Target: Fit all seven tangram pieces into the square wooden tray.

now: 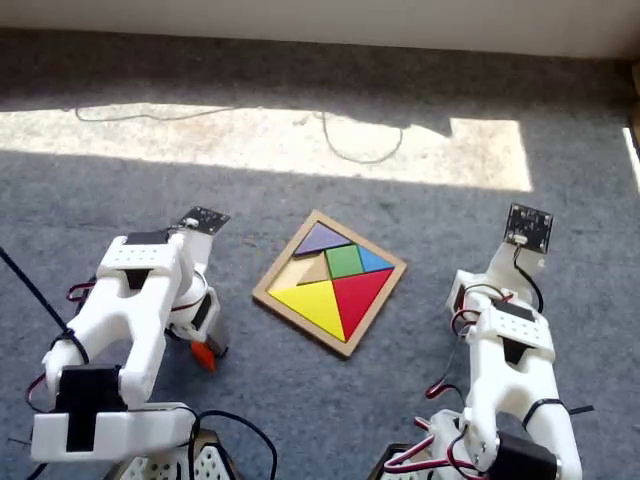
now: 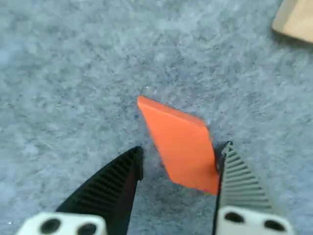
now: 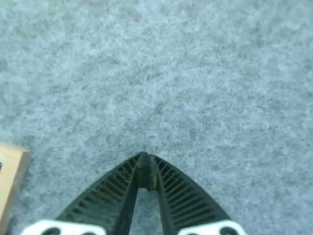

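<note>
My left gripper [image 2: 183,147] sits apart around the orange piece [image 2: 178,142], eight o'clock of the tray [image 1: 260,292], to grab it; right gripper [image 3: 146,171] together.

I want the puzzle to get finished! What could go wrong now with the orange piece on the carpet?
1. The orange parallelogram piece lies on the grey carpet between the open fingers of the left gripper, nearer one finger. Closing might tip or push it instead of gripping it.
2. The space left in the square wooden tray looks narrow and slanted, so the piece could land crooked on its neighbours.
</note>
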Robot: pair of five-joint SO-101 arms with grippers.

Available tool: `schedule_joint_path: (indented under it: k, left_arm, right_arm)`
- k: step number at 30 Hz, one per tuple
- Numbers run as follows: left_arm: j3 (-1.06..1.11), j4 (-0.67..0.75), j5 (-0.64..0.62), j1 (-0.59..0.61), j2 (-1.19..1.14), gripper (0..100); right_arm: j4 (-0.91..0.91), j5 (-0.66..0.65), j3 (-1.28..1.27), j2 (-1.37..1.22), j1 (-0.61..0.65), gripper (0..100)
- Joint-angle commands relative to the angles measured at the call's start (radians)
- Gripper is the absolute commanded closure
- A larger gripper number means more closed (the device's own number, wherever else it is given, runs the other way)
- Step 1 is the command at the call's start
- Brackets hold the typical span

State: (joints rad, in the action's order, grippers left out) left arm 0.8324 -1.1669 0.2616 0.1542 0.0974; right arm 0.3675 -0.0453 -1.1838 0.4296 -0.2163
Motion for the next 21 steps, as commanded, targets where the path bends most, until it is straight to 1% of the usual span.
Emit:
schedule_joint_path:
  k: [1, 5, 8, 10, 13, 16, 19, 21]
  left_arm:
    - [-0.053, 0.0, 0.003, -0.012, -0.028, 86]
    - [-0.058, -0.018, 0.003, -0.073, -0.027, 89]
    - [-0.116, -0.087, 0.003, -0.127, -0.027, 92]
    - [-0.173, -0.129, 0.003, -0.139, -0.021, 93]
    - [-0.22, -0.135, 0.005, -0.136, 0.016, 94]
    - [-0.228, -0.135, 0.089, -0.143, 0.065, 94]
    - [-0.228, -0.135, 0.147, -0.143, 0.125, 94]
    - [-0.229, -0.11, 0.187, -0.143, 0.157, 94]
  right_arm:
    - [-0.028, -0.011, 0.053, -0.002, 0.008, 99.1]
    - [-0.028, -0.011, 0.053, -0.002, 0.008, 99.1]
    - [-0.028, -0.011, 0.053, -0.002, 0.01, 99.1]
    - [-0.028, -0.012, 0.053, -0.002, 0.021, 99.1]
    - [-0.028, -0.012, 0.053, -0.002, 0.028, 99.1]
    - [-0.028, -0.012, 0.053, -0.002, 0.027, 99.1]
    - [-0.028, -0.012, 0.053, -0.002, 0.027, 99.1]
    - [-0.028, -0.012, 0.053, -0.002, 0.027, 99.1]
